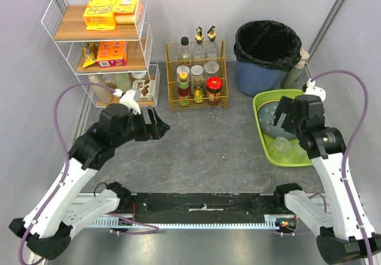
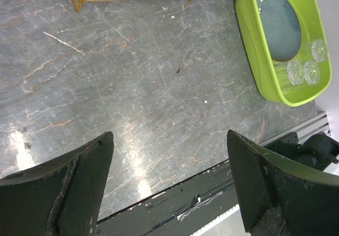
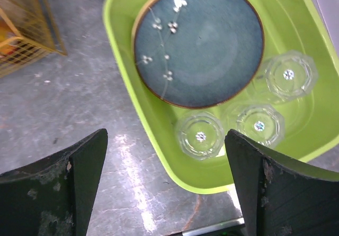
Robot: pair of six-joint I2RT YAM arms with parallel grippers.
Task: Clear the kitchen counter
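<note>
The kitchen counter [image 1: 208,152] is a dark grey, stone-patterned surface; it also shows in the left wrist view [image 2: 159,87] and the right wrist view [image 3: 63,114]. My left gripper [image 1: 156,125] is open and empty, hovering above the counter's left part [image 2: 169,135]. My right gripper [image 1: 281,115] is open and empty above the near left wall of the lime-green tray [image 3: 137,114], as seen in its own view [image 3: 165,135]. The tray [image 1: 262,107] holds a dark blue plate [image 3: 198,45] and three clear glasses [image 3: 200,135].
A white wire rack [image 1: 101,44] with boxes stands at the back left. A yellow wire caddy [image 1: 196,77] of bottles and jars stands at the back middle. A blue bin with a black bag [image 1: 265,50] stands at the back right. A black strip [image 1: 196,202] runs along the near edge.
</note>
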